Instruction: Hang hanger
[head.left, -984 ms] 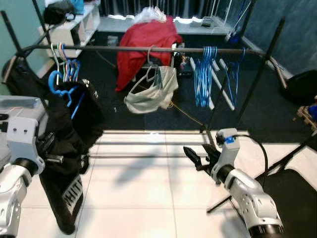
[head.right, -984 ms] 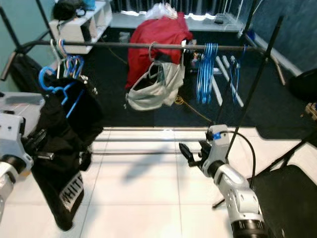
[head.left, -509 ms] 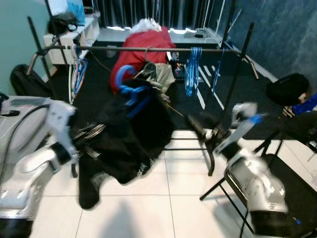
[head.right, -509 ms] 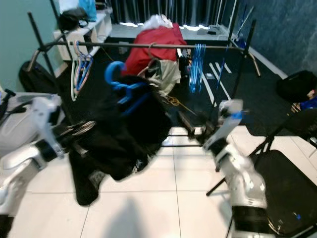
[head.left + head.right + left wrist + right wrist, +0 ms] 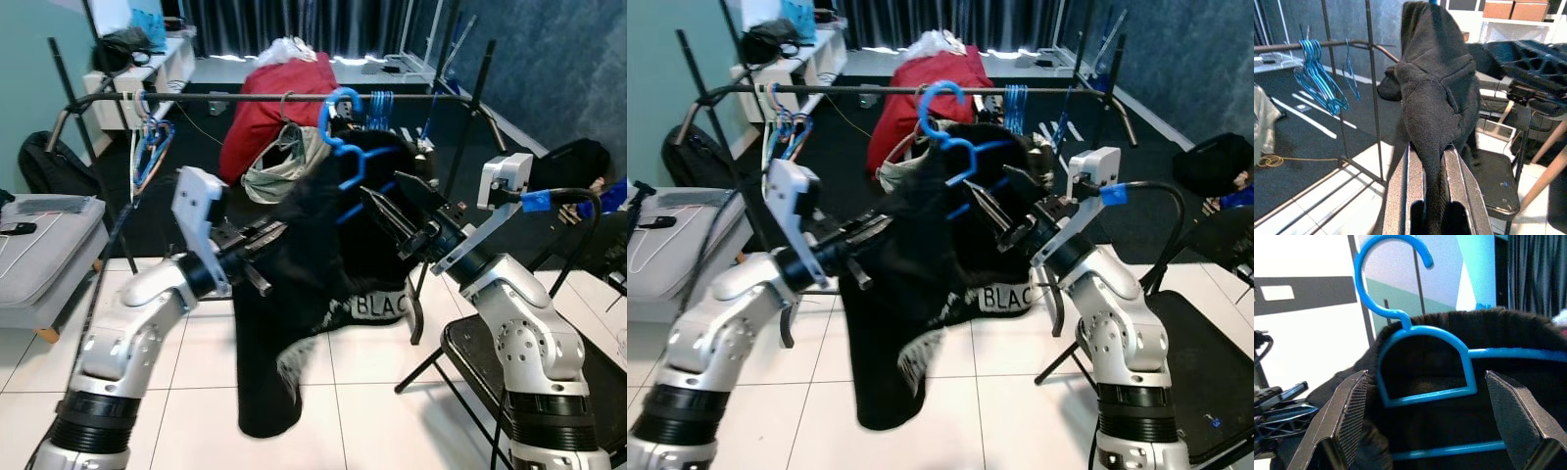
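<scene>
A blue plastic hanger carries a black garment with white lettering, held up in front of the black clothes rail. The hanger's hook is level with the rail, on its near side. My left gripper is shut on a fold of the black garment, seen pinched between its fingers. My right gripper is open at the garment's right side. Its fingers stand wide apart, with the blue hanger just ahead between them.
On the rail hang a pale grey garment and bunches of blue hangers, with a red garment behind. A black folding chair stands at lower right, a grey cushion at left, and a rail upright behind my right arm.
The camera has shifted. My left arm has swung the black garment and hanger up and right, toward the rail's middle. My right gripper has risen to the hanger.
</scene>
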{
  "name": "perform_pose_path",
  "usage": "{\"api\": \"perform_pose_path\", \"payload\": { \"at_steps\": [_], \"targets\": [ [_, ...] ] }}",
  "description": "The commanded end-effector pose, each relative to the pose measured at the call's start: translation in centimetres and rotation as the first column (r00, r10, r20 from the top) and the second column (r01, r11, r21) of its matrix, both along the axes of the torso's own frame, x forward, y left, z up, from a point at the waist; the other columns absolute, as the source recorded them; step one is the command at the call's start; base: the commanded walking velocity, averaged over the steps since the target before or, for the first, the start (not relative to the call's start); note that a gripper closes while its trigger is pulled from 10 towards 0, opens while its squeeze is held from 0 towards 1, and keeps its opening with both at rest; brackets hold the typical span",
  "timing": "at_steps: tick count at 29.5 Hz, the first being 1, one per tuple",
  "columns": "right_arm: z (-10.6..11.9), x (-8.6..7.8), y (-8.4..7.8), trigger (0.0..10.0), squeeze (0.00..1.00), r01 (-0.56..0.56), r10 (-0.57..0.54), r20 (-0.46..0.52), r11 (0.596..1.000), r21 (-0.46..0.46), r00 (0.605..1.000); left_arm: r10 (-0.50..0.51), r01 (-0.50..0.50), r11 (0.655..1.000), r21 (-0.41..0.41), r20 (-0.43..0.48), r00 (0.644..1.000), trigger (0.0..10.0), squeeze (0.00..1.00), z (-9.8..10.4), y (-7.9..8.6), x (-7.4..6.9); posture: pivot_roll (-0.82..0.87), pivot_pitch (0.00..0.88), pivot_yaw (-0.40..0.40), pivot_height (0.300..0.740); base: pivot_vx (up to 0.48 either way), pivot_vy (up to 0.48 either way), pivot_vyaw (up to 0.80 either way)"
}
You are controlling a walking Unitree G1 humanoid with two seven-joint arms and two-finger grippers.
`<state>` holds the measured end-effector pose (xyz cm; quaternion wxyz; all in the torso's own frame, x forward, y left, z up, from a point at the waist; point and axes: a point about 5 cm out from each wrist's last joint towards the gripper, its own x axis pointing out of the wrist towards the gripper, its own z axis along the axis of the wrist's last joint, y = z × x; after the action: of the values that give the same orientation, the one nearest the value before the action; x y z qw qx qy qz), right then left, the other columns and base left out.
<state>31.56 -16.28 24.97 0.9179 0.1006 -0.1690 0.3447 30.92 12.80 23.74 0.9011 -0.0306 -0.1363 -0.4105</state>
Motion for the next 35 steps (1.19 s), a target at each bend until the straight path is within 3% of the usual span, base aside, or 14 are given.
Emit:
{"api": "perform_pose_path", "payload": {
  "at_steps": [1,2,7,12,18,21,25,32,35],
  "targets": [
    [-0.6,0.1,-0.6,10.0,0.27,0.055,-0.055,-0.022,0.999,-0.002,0.998,0.007,-0.006,1.0,-0.025,0.032,0.999,10.0,0.0,0.8,0.4,-0.2,-0.07,0.043,-0.039,0.74,0.0,0.0,0.0],
    [-0.8,0.2,-0.9,10.0,0.0,0.078,-0.078,-0.029,0.997,-0.009,0.997,0.015,-0.014,1.0,-0.027,0.03,0.999,10.0,0.0,0.8,0.6,-0.2,-0.07,0.043,-0.039,0.74,0.0,0.0,0.0],
    [-1.3,0.5,-2.2,10.0,0.0,0.14,-0.142,-0.037,0.989,-0.038,0.989,0.026,-0.024,0.999,-0.046,0.035,0.999,10.0,0.0,1.2,1.4,-0.3,-0.07,0.048,-0.042,0.74,0.0,0.0,0.0],
    [-1.1,0.6,-3.1,10.0,0.0,0.179,-0.179,-0.026,0.984,-0.029,0.983,-0.028,0.03,0.998,-0.061,0.042,0.999,10.0,0.0,1.8,1.5,-1.0,-0.06,0.054,-0.043,0.74,0.0,0.0,0.0],
    [-0.4,0.6,-4.5,10.0,0.0,0.191,-0.191,-0.015,0.98,0.057,0.982,-0.1,0.103,0.993,-0.054,0.045,0.994,10.0,0.0,2.0,1.0,-1.7,-0.06,0.055,-0.041,0.74,0.0,0.0,0.0],
    [0.4,-0.2,-5.4,10.0,0.0,0.101,-0.104,0.014,0.982,0.159,0.994,-0.154,0.156,0.987,-0.047,0.047,0.987,10.0,0.0,2.2,0.3,-2.3,-0.06,0.057,-0.039,0.74,0.0,0.0,0.0],
    [0.3,-0.5,-5.8,10.0,0.0,0.091,-0.097,0.027,0.984,0.151,0.995,-0.159,0.162,0.986,-0.048,0.048,0.986,10.0,0.0,2.3,0.2,-2.4,-0.06,0.058,-0.038,0.74,0.0,0.0,0.0],
    [0.2,-0.5,-9.9,10.0,0.0,0.224,-0.237,0.028,0.947,0.232,0.971,-0.194,0.197,0.979,-0.052,0.056,0.979,10.0,0.0,3.0,-0.1,-2.9,-0.04,0.062,-0.031,0.74,0.0,0.0,0.0],
    [0.2,-0.7,-10.3,10.0,0.0,0.225,-0.239,0.031,0.942,0.248,0.97,-0.209,0.212,0.976,-0.055,0.058,0.976,10.0,0.0,3.2,-0.2,-3.1,-0.04,0.062,-0.03,0.74,0.0,0.0,0.0]
  ]
}}
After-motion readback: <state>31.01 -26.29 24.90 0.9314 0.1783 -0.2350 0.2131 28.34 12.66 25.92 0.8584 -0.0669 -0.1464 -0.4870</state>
